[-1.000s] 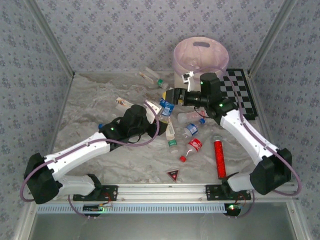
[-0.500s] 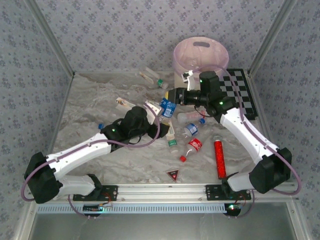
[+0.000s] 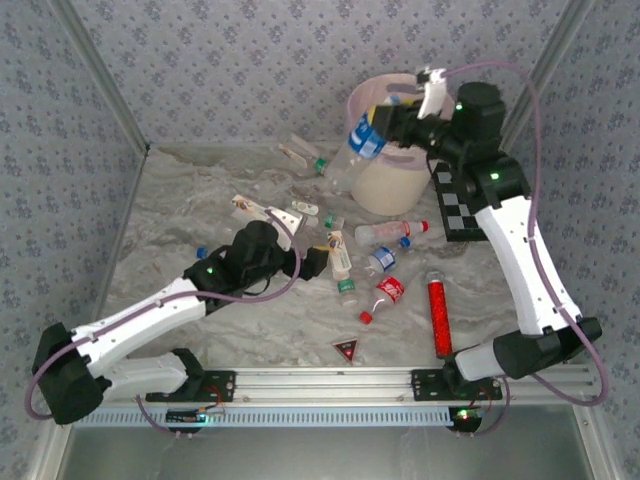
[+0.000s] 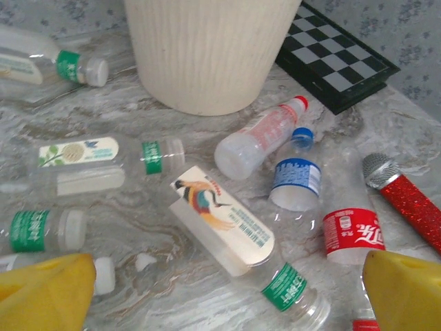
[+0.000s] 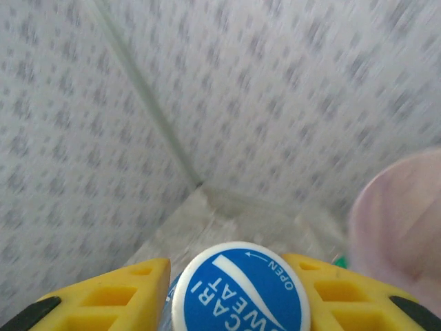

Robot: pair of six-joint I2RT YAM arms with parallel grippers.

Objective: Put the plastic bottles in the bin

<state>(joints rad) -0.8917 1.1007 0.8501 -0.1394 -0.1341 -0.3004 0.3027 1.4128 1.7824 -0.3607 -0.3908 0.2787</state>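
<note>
Hovering nearest me, my left tool (image 4: pixel 225 276) gapes wide over loose plastic bottles (image 4: pixel 296 183) on the bench (image 3: pixel 180 200). The bird-label bottle (image 4: pixel 224 224) lies just ahead, long axis ten-to-four. Farther off, my right tool (image 3: pixel 385 125) grips a blue-capped bottle (image 3: pixel 360 145), with the bin (image 3: pixel 395 190) at its three o'clock.

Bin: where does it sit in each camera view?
Top external: bin at top centre, left of the checkerboard.
Left wrist: its cream side at top centre, checkerboard to its right.
Right wrist: its pink-lined rim at the right edge.
Shared landmark: the wallpaper behind it.
</note>
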